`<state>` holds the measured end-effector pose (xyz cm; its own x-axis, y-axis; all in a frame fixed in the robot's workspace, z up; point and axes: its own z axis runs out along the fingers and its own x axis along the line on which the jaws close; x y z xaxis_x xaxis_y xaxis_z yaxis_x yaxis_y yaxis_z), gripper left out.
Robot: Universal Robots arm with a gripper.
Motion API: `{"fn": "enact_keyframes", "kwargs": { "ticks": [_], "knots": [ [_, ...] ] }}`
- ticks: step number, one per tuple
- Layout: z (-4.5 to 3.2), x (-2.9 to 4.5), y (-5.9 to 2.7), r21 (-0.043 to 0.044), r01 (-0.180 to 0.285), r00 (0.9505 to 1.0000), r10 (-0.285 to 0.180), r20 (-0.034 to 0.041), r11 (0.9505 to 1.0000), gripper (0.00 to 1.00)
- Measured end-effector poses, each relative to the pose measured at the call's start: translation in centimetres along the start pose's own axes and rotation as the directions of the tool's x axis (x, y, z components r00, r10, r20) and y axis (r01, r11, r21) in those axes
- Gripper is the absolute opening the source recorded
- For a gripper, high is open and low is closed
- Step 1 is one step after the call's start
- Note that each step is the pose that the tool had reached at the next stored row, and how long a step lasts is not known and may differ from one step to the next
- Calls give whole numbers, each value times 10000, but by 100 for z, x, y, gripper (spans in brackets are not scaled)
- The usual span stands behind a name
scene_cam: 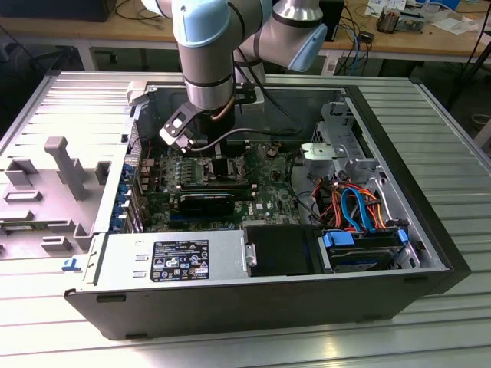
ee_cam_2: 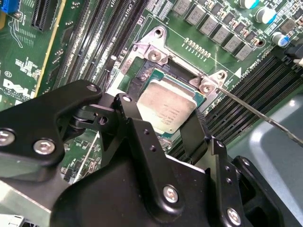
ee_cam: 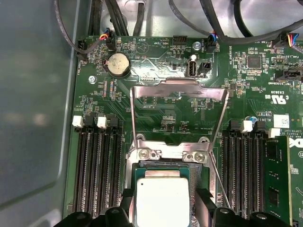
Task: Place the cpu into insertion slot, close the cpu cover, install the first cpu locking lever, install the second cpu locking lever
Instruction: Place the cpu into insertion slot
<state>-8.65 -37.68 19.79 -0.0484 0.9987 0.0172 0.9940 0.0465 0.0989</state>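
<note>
The open computer case [scene_cam: 230, 307] lies on a ribbed metal surface [scene_cam: 445, 138] in the middle of the exterior view. 1 grey plastic jig [scene_cam: 61, 176] sits at the exterior view's left, and a wooden bench [scene_cam: 77, 31] with cables runs across the top of that frame. My arm [scene_cam: 207, 54] reaches into the case from the upper middle.

On the motherboard [ee_cam: 156, 52] I count 1 cpu [ee_cam: 163, 198], 1 insertion slot [ee_cam: 161, 162], 1 cpu cover [ee_cam: 177, 87] and 1 coin cell [ee_cam: 117, 64].

In both wrist views the cpu lies flat over the insertion slot, silver top up, squarely between the 2 fingers [ee_cam: 127, 210] of my pincer [ee_cam_2: 158, 113]. The pincer is clenched on the cpu, with 1 finger against each of 2 opposite edges. The cpu cover stands swung open beyond the slot's hinge.
</note>
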Motion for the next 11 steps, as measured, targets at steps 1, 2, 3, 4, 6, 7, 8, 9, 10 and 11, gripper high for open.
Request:
{"fn": "enact_keyframes", "kwargs": {
  "ticks": [1, 2, 3, 4, 6, 7, 8, 9, 10, 11],
  "knots": [
    [-1, -2, 0, 1, -7, 10000, 7, 1, 10000, 62],
    [-2, -3, 0, 2, -13, 10000, 13, 4, 10000, 62],
    [-1, -4, 1, 2, -22, 10000, 22, 5, 10000, 62],
    [-2, -7, 0, 1, -41, 10000, 41, 8, 10000, 62],
    [-8, -8, 1, 2, -64, 10000, 64, 13, 10000, 62],
    [-18, -8, 2, 2, -66, 10000, 66, 12, 10000, 62],
    [-28, -8, 3, 1, -68, 10000, 68, 11, 10000, 62],
    [-33, -7, 4, 0, -68, 10000, 68, 11, 10000, 62],
    [-39, -7, 5, 0, -68, 10000, 68, 9, 10000, 62],
    [-51, -7, 6, 2, -68, 10000, 68, 10, 10000, 62]
  ]
}}
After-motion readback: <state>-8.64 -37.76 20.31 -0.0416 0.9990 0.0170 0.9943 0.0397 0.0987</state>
